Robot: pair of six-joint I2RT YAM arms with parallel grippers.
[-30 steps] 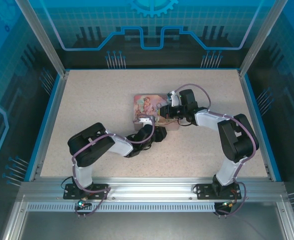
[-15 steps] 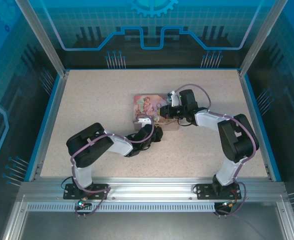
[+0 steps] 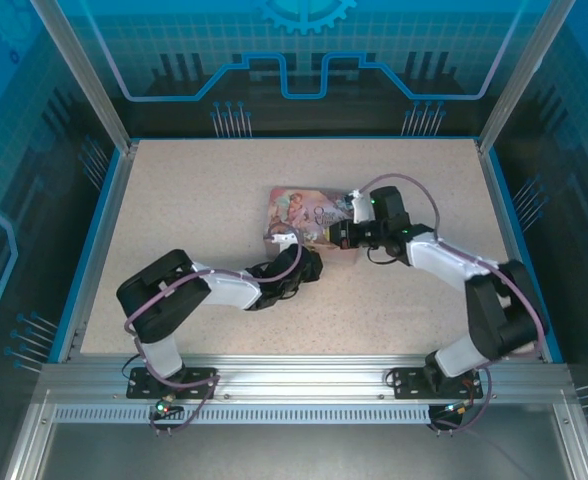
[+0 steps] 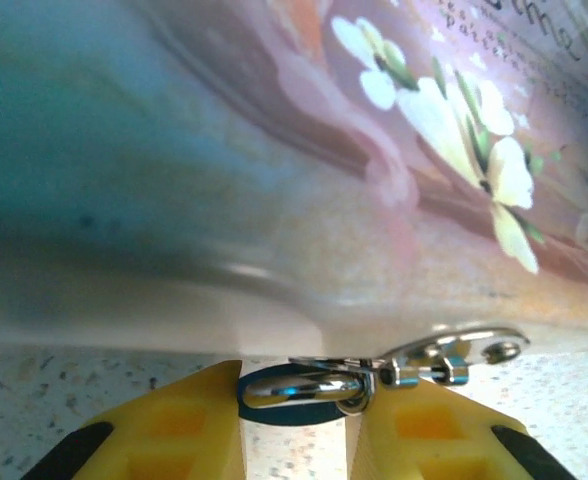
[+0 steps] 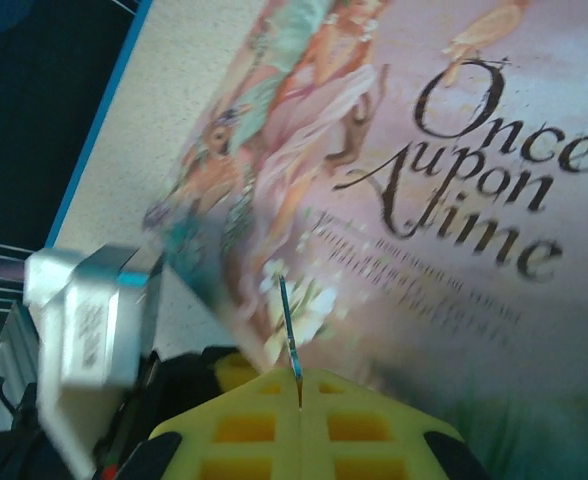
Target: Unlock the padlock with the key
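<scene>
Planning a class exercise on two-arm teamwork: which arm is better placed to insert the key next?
Right. Its gripper pinches the key, blade pointing ahead over the pink tin. The left gripper is busy clamping the padlock, so it should just steady it.

Blue padlock (image 4: pixel 292 393) in left claw (image 4: pixel 296 408); thin key (image 5: pixel 288 330) edge-on in right claw (image 5: pixel 301 392)

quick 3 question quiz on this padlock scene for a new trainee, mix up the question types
1. True or false: the right end effector pinches the thin dull-metal key.
2. What does the left end effector grip? A) small blue padlock with a metal shackle B) a red ball C) nothing
3. Fill in: the flat pink illustrated tin reads "Once upon a ____".
Key: 1 true; 2 A; 3 time.
</scene>
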